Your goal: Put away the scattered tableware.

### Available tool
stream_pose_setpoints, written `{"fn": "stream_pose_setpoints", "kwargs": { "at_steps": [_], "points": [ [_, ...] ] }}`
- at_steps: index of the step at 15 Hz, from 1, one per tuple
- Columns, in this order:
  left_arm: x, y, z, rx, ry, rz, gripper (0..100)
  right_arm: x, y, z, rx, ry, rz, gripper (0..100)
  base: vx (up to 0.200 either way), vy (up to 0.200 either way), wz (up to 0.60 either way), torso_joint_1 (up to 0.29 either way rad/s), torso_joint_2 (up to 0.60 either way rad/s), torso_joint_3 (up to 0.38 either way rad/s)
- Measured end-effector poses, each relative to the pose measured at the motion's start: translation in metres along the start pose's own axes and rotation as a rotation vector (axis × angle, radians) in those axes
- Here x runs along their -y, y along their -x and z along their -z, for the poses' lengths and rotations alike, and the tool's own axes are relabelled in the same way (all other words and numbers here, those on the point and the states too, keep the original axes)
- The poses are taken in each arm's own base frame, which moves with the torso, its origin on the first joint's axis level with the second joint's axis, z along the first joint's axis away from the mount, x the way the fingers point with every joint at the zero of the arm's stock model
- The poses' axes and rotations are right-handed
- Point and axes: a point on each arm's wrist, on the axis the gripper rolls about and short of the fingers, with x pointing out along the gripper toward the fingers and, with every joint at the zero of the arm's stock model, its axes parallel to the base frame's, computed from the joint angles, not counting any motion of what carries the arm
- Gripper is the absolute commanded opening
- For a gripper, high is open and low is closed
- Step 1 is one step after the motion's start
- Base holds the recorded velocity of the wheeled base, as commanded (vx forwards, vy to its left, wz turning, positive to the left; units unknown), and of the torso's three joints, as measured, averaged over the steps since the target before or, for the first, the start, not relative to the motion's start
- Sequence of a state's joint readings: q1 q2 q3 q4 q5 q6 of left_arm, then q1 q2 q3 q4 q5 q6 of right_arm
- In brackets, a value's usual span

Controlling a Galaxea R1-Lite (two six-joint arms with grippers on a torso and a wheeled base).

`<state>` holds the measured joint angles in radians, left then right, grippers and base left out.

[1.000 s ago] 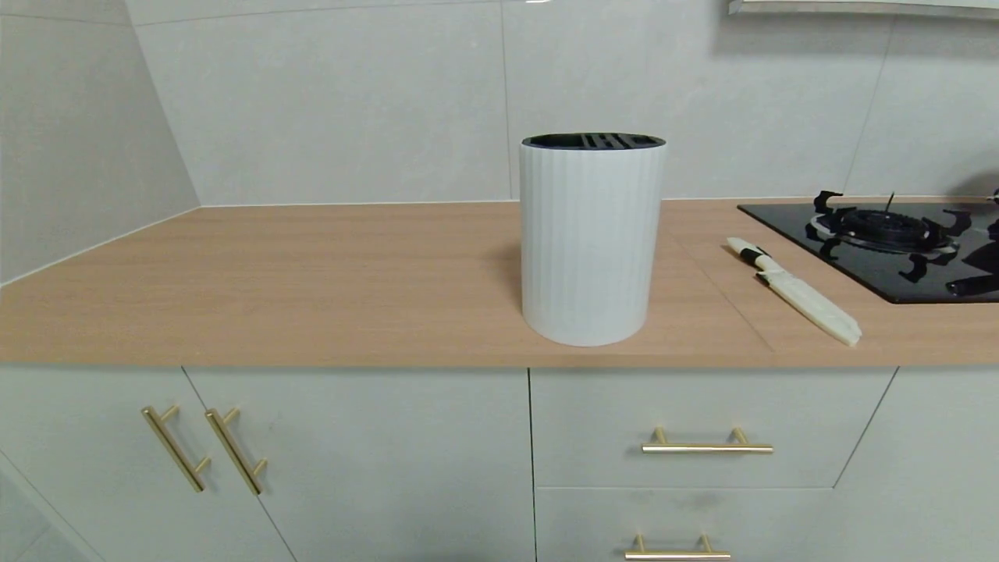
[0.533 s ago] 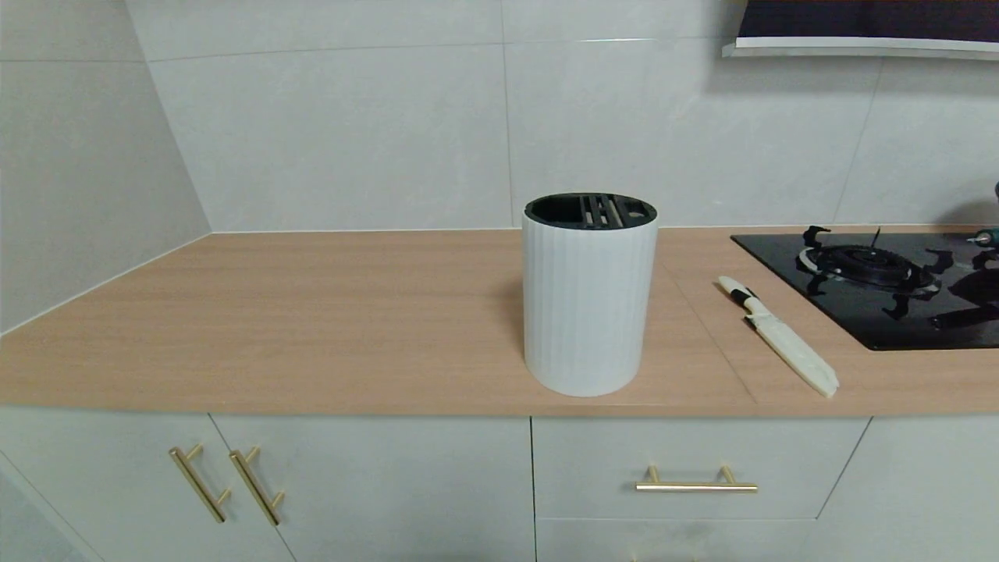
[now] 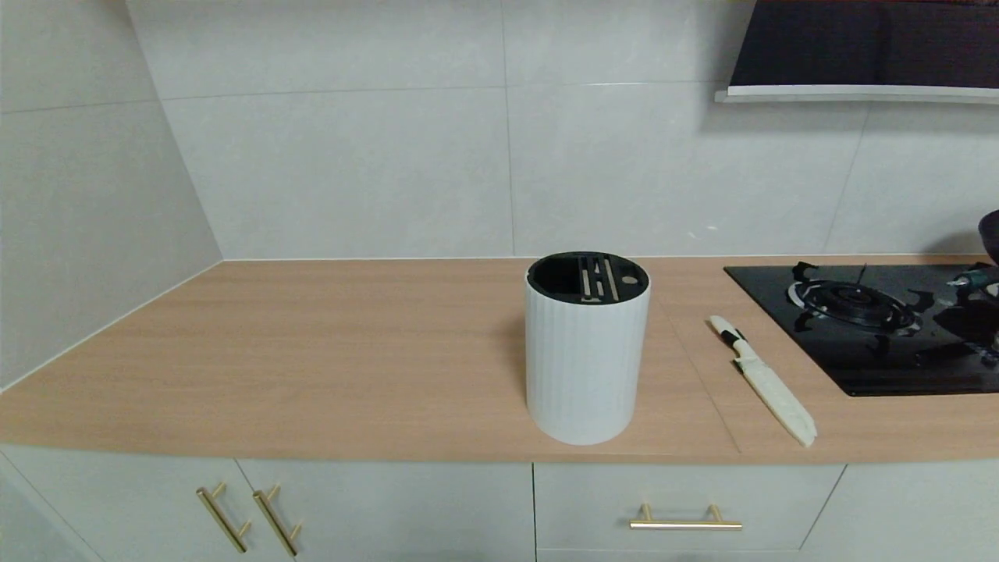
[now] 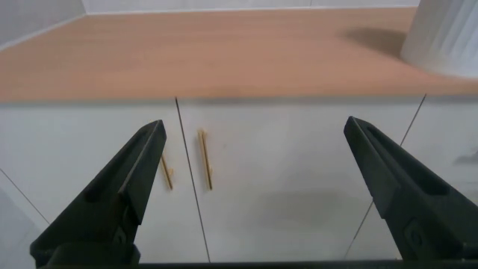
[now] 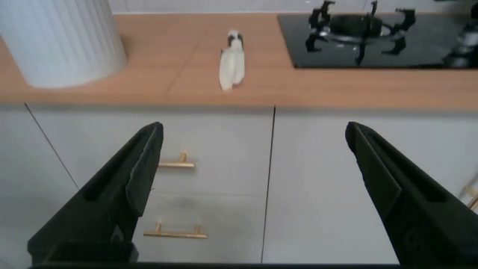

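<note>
Item 1: The white ribbed holder (image 3: pixel 587 359) is standing upright on the wooden surface (image 3: pixel 312 351), close to its front edge. Its black top insert is showing several narrow slots, a larger opening and a small round hole.

Item 2: The knife (image 3: pixel 761 378) is lying flat on the surface at 3 o'clock from the holder, clearly apart from it. Its handle end with a black band is pointing to 11 o'clock and its pale blade end to 5 o'clock, near the front edge. The blade is possibly sitting in a pale sheath or wrap; the view is too coarse to settle this.

Item 3: The black gas hob (image 3: pixel 858 328) is sitting at 2 o'clock from the knife, just beside it and not touching. A dark hood (image 3: pixel 858 55) is hanging on the tiled wall above.

Item 4: The left gripper (image 4: pixel 258 194) is hanging before the cabinet doors with brass handles (image 4: pixel 205 158), below the surface edge. Its fingers (image 4: pixel 127 190) are standing spread wide and holding nothing.

Item 5: The right gripper (image 5: pixel 254 190) is hanging before the drawer fronts (image 5: pixel 172 194), below the knife. Its fingers (image 5: pixel 127 187) are likewise standing spread wide apart and holding nothing.
</note>
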<state>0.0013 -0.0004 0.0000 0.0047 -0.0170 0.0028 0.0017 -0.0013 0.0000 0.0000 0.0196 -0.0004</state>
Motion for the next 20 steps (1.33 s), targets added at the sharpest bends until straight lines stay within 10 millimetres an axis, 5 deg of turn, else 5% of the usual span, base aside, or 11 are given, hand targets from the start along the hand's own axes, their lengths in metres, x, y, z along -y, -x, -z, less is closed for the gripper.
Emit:
{"fn": "stream_pose_setpoints", "kwargs": {
  "at_steps": [14,20],
  "points": [
    [0.0,0.0,0.0,0.0,0.0,0.0,100,0.0,0.0,0.0,0.0,0.0,0.0,100,0.0,0.0,0.0,0.245,-0.52,-0.278],
    [0.0,0.0,0.0,0.0,0.0,0.0,100,0.0,0.0,0.0,0.0,0.0,0.0,100,0.0,0.0,0.0,0.014,-0.03,-0.013]
  ]
}}
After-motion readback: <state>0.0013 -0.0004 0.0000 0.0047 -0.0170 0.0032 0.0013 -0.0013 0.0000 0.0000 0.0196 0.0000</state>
